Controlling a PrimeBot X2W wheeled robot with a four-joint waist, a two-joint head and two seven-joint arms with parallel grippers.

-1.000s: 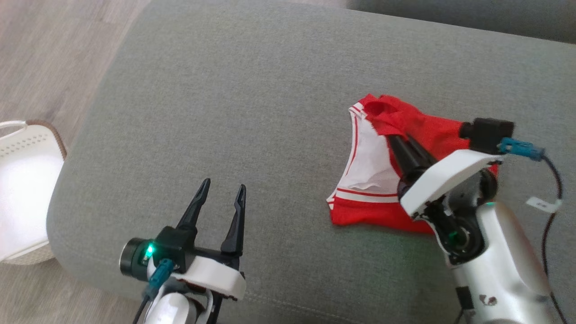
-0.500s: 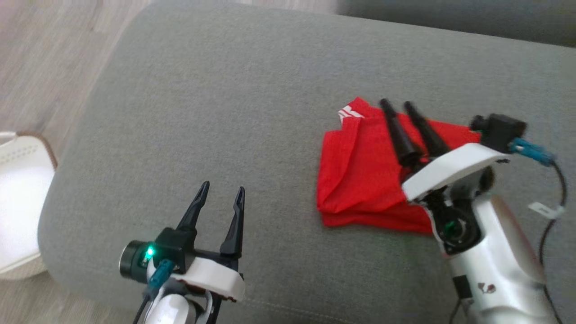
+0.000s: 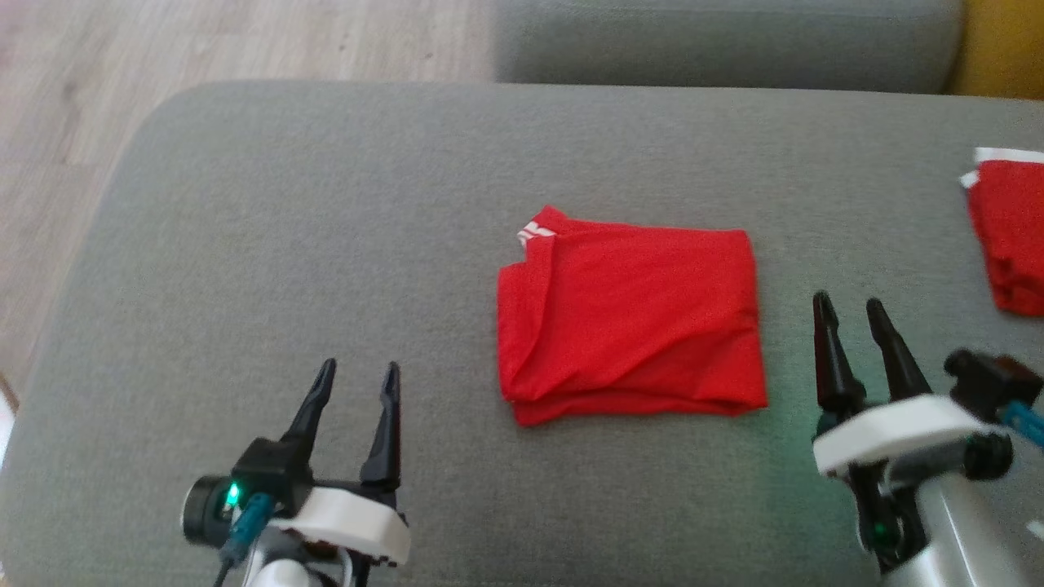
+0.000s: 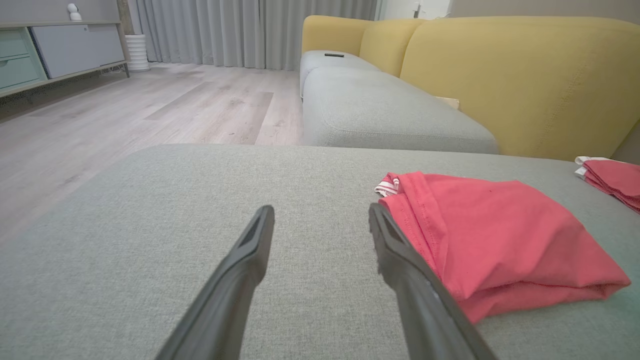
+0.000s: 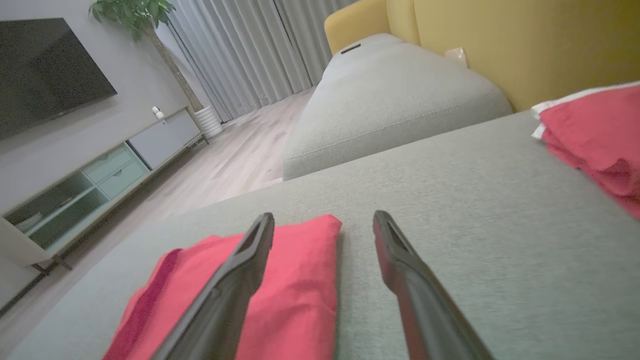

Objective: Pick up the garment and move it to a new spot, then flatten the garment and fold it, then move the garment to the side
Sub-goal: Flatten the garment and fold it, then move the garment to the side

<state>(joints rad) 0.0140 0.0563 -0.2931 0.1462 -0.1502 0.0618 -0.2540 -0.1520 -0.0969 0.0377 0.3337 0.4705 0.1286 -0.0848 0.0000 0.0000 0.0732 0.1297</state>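
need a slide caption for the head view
Folded red fabric garment lies on the grey upholstered cushion, flanked by the open left gripper and open right gripper.

I have bare grey cushion (image 3: 269,244) all along my left side, from the left gripper (image 3: 360,365) up to the far edge. The folded garment (image 3: 628,314) lies in the middle, between my two grippers. The right gripper (image 3: 847,299) stands just beside its right edge, not touching it. Between that gripper and the second red garment (image 3: 1011,236) at the far right runs a bare strip I could pass through. The yellow backrest (image 4: 525,75) closes off the far right corner.
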